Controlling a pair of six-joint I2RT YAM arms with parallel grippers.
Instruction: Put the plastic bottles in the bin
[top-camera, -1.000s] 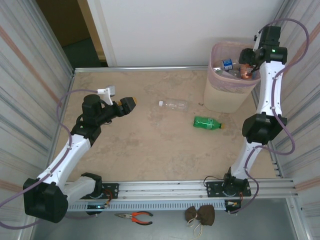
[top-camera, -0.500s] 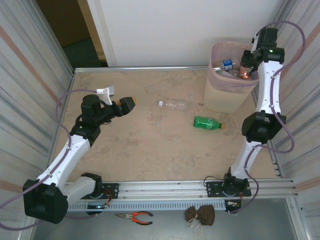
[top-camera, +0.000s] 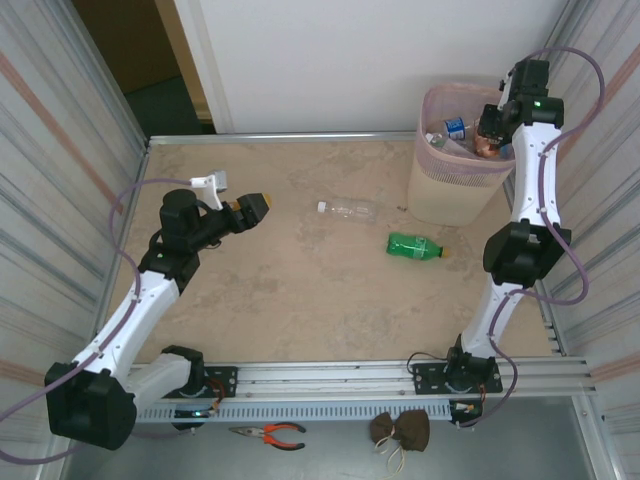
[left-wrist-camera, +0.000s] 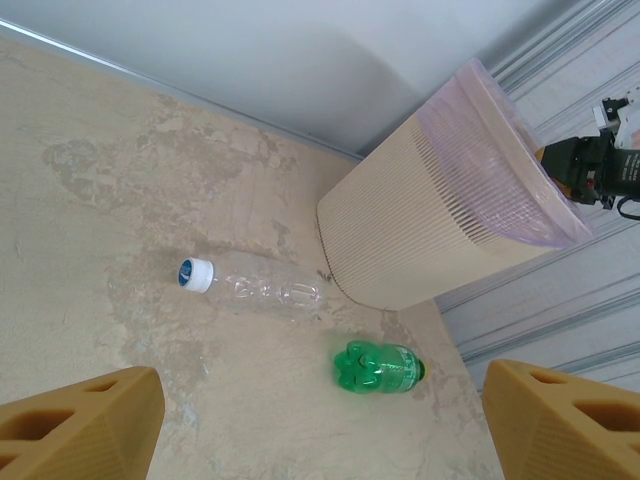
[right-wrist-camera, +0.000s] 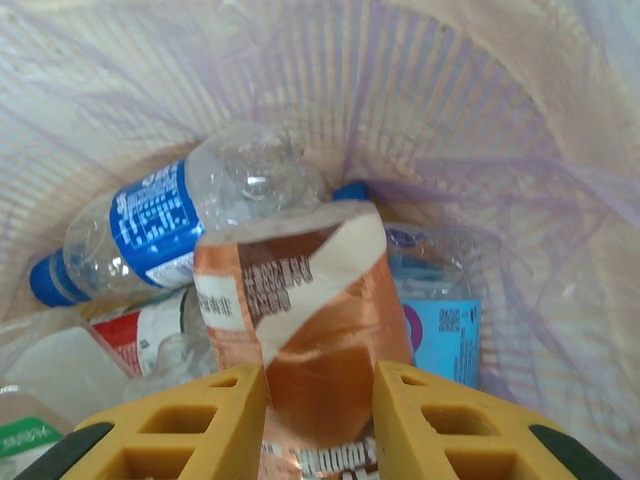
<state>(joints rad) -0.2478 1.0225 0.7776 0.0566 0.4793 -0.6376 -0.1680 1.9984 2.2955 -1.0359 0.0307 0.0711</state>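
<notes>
The beige bin (top-camera: 450, 185) with its pink liner stands at the far right of the table. My right gripper (top-camera: 489, 133) hangs over its mouth, opening around a copper-brown pouch (right-wrist-camera: 300, 310); both yellow fingers (right-wrist-camera: 190, 420) are at its sides. Below it in the bin lie several bottles, one with a blue label (right-wrist-camera: 150, 225). On the table lie a clear bottle with a white cap (top-camera: 348, 210) and a green bottle (top-camera: 415, 245). My left gripper (top-camera: 255, 207) is open at mid-left, well short of both. The left wrist view shows the clear bottle (left-wrist-camera: 250, 287), the green one (left-wrist-camera: 382, 368) and the bin (left-wrist-camera: 420, 240).
Corrugated metal walls close in the table on the left and right, and a white wall (top-camera: 350, 60) stands behind it. Orange-handled pliers (top-camera: 268, 433) and a brown pouch (top-camera: 400, 430) lie on the ledge in front of the arm bases.
My right gripper is opening around the copper-brown pouch and has shifted slightly back over the bin. The left arm and the two bottles on the table have not moved.
</notes>
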